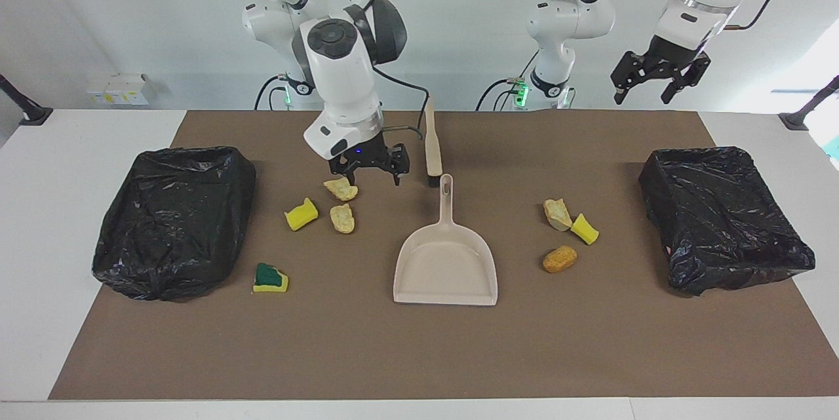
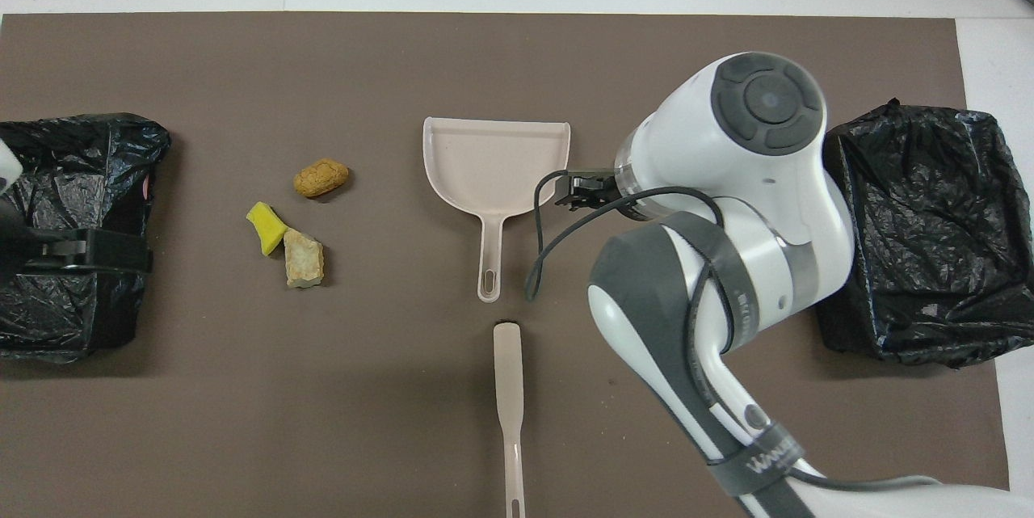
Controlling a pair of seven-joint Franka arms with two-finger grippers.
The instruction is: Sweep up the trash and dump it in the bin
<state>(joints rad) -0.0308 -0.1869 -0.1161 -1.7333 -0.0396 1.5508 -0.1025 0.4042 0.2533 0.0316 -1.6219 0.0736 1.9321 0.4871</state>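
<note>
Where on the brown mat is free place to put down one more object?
Bare mat runs along the edge farthest from the robots, past the dustpan mouth. Crowded: the trash bits beside the dustpan, under the right claw.

A white table [image 1: 39,223] carries a brown mat [image 1: 419,354]. On the mat, just below the right gripper [image 1: 372,173], lie the trash [image 1: 341,189] bits, with brush [image 1: 431,145] and dustpan [image 1: 446,263] beside it. Two black-bagged bins [image 1: 174,220] sit at the mat's ends, one below the raised left gripper [image 1: 655,82].
</note>
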